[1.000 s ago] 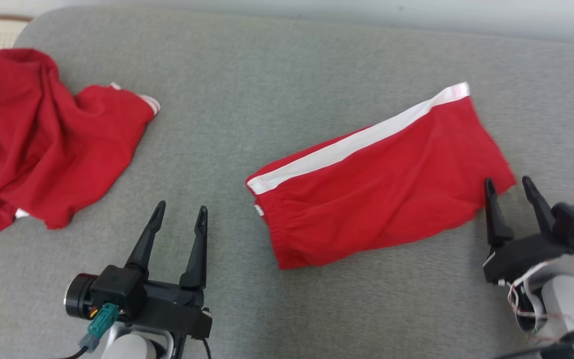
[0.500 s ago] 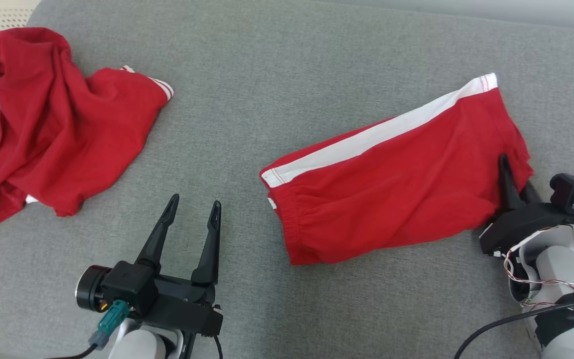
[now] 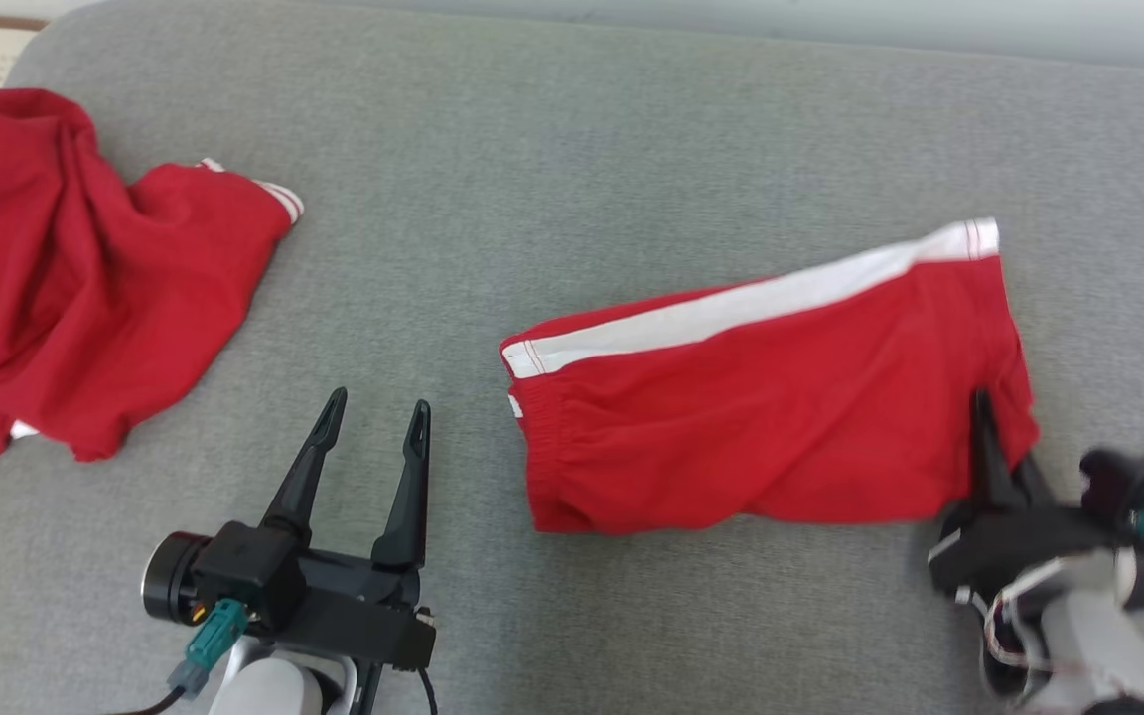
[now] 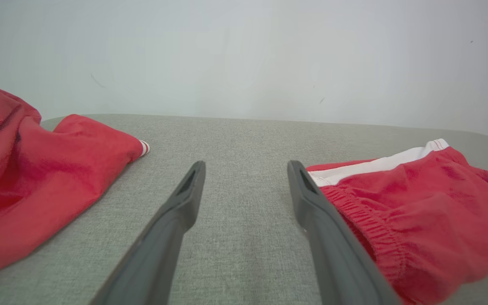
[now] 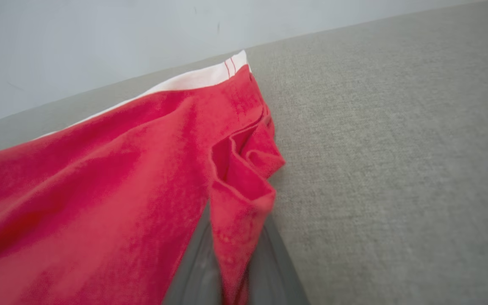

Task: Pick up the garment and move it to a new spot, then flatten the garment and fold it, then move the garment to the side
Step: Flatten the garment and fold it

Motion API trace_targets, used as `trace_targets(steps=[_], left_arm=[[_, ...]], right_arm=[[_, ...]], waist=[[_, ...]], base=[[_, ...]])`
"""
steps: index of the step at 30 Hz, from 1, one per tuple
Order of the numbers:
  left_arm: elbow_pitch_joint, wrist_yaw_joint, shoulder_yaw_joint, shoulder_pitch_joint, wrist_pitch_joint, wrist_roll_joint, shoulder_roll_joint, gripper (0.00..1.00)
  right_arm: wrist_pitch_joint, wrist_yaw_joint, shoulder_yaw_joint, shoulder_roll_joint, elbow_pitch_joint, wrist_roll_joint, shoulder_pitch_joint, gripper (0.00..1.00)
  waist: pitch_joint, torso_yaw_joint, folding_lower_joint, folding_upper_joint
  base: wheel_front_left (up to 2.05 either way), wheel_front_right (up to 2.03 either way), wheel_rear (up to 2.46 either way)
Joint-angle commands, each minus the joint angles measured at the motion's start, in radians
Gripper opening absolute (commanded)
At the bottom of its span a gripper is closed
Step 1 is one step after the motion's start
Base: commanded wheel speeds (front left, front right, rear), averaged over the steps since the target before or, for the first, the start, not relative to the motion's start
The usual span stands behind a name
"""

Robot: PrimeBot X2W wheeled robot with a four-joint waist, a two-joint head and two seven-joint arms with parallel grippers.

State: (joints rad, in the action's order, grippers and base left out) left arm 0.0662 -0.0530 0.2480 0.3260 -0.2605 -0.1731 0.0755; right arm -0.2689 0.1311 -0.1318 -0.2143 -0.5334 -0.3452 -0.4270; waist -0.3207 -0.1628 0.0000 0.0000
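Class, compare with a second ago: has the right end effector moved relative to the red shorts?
Yes. The right end effector has advanced from the edge of the red shorts onto their near right hem corner, closing on the fabric.

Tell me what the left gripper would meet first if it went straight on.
Likely nothing: the left gripper points over bare grey cushion, between the crumpled garment and the folded shorts, though depth is unclear.
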Motion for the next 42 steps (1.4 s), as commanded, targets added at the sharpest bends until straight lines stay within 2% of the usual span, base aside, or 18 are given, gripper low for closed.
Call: trace_targets(steps=[1, 9, 23, 29, 30, 36, 42], left_arm=[[0.002, 0.004, -0.005, -0.019, -0.004, 0.016, 0.003, 1.0], [0.006, 0.006, -0.029, -0.038, -0.004, 0.018, 0.02, 1.0], [0.028, 0.003, -0.049, -0.058, -0.004, 0.0, 0.025, 1.0], [0.028, -0.005, -0.065, -0.059, -0.004, -0.007, 0.028, 1.0], [0.025, -0.01, -0.072, -0.058, -0.004, -0.011, 0.028, 1.0], [0.015, -0.017, -0.081, -0.057, -0.004, -0.019, 0.021, 1.0], [0.016, -0.013, -0.067, -0.06, -0.004, -0.023, 0.01, 1.0]], right_arm=[[0.006, -0.001, 0.013, 0.029, 0.009, 0.008, 0.08, 0.0], [0.006, -0.001, 0.064, 0.106, 0.13, 0.043, 0.218, 0.0], [0.005, -0.001, 0.102, 0.134, 0.121, 0.034, 0.24, 0.0], [0.002, -0.001, 0.117, 0.136, 0.225, 0.084, 0.227, 0.0], [0.002, -0.001, 0.097, 0.136, 0.285, 0.122, 0.222, 0.0], [0.033, -0.001, -0.043, 0.14, 0.439, 0.202, 0.203, 0.0], [0.104, -0.001, -0.222, 0.141, 0.501, 0.191, 0.179, 0.0]], waist=[[0.012, 0.021, 0.0, 0.0], [0.035, 0.074, 0.0, 0.0], [0.067, 0.104, 0.0, 0.0], [0.079, 0.104, 0.0, 0.0], [0.082, 0.1, 0.0, 0.0], [0.089, 0.06, 0.0, 0.0], [0.09, 0.005, 0.0, 0.0]], base=[[0.0, 0.0, 0.0], [0.0, 0.0, 0.0], [0.0, 0.0, 0.0], [0.0, 0.0, 0.0], [0.0, 0.0, 0.0], [0.0, 0.0, 0.0], [0.0, 0.0, 0.0]])
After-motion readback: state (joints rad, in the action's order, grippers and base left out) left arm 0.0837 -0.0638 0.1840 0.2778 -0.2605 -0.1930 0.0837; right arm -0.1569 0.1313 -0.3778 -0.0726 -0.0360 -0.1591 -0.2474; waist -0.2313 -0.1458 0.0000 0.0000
